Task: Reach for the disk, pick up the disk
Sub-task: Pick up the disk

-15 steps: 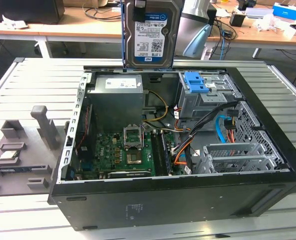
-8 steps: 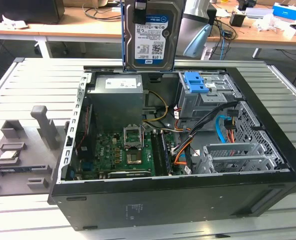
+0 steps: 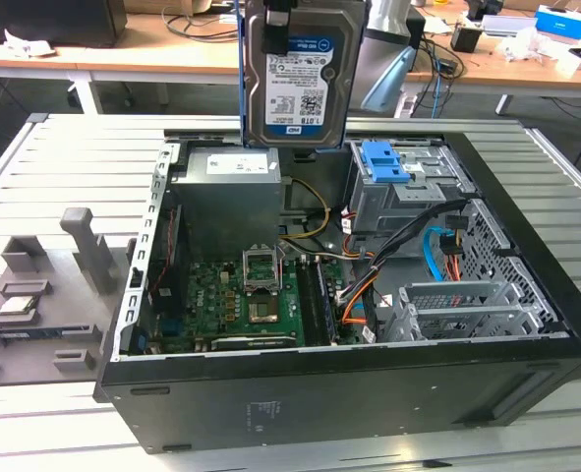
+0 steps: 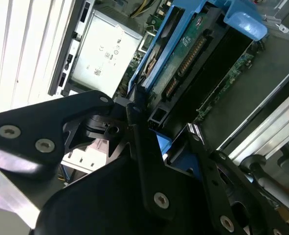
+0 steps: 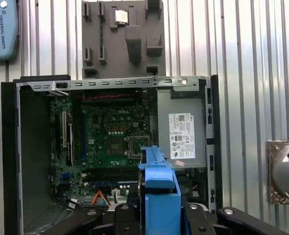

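Two fingers of your gripper [image 4: 163, 118] are closed on the blue bracket [image 5: 159, 191] of the disk [image 3: 295, 74], which hangs upright just beneath it, clear above the open computer case [image 3: 369, 393]. Hold that squeeze firm and the wrist level, so the disk cannot drop onto the motherboard [image 5: 110, 142] well below.
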You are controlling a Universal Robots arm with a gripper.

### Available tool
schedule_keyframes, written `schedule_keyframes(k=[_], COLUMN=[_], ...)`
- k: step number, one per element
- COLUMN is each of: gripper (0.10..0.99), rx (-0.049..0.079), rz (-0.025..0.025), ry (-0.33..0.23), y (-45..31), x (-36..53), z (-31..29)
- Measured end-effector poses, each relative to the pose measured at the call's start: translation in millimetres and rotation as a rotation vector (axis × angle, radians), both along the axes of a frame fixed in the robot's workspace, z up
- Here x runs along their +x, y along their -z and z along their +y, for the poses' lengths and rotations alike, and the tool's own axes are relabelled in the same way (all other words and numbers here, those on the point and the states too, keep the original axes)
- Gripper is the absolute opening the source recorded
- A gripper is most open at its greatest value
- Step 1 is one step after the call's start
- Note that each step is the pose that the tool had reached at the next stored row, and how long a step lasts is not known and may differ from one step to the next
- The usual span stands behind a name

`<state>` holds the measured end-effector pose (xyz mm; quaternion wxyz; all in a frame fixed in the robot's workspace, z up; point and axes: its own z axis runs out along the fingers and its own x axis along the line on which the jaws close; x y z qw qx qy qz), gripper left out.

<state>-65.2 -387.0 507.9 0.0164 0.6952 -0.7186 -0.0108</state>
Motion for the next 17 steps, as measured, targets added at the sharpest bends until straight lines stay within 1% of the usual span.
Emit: schedule_keyframes(k=[8,11,17], gripper=[0.369,0.369,0.369], rx=[0.000,0.000,0.000], rz=[0.0000,0.0000,0.0000], ry=[0.000,0.000,0.000], y=[0.0,0.0,0.0], x=[0.2,0.3,0.4], z=[-9.7,-14.9,-21.4])
